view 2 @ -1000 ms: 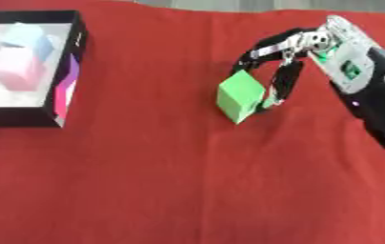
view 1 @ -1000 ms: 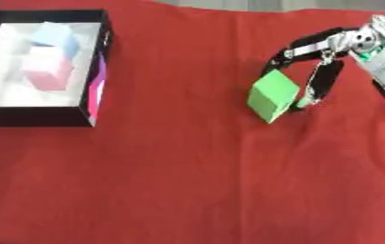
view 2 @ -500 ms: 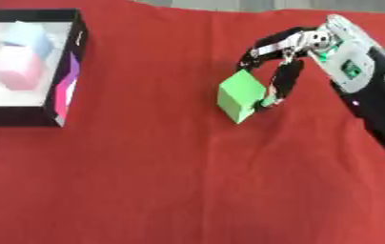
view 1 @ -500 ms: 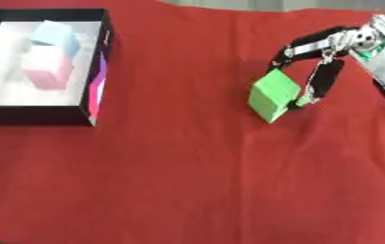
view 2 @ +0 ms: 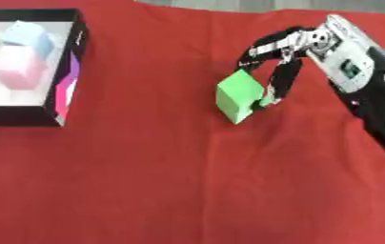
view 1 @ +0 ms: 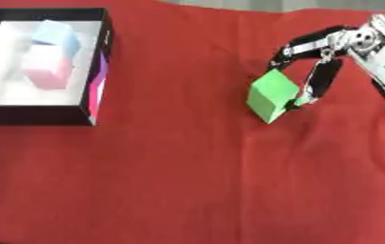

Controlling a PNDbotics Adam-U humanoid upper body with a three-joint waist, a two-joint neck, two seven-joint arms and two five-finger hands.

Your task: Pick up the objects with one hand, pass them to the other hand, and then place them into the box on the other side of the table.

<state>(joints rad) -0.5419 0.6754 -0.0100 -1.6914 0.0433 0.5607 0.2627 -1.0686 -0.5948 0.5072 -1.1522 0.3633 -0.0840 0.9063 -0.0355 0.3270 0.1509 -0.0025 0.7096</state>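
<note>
The right hand (view 2: 312,45) has its black fingers (view 2: 281,81) curled round a bright green cube (view 1: 272,95), tilted on the red-clothed worktop (view 1: 187,181). Well apart at far left, a black-walled, white-floored box (view 1: 96,71) holds pale blue (view 1: 55,37) and pink (view 1: 47,71) cubes.

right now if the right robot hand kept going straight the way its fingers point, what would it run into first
The right robot hand already has its fingers curled around the green cube, so that comes first. Past the cube, the fingers aim down and left at bare red cloth; the black box seems well off that line, though depth is unclear.
</note>
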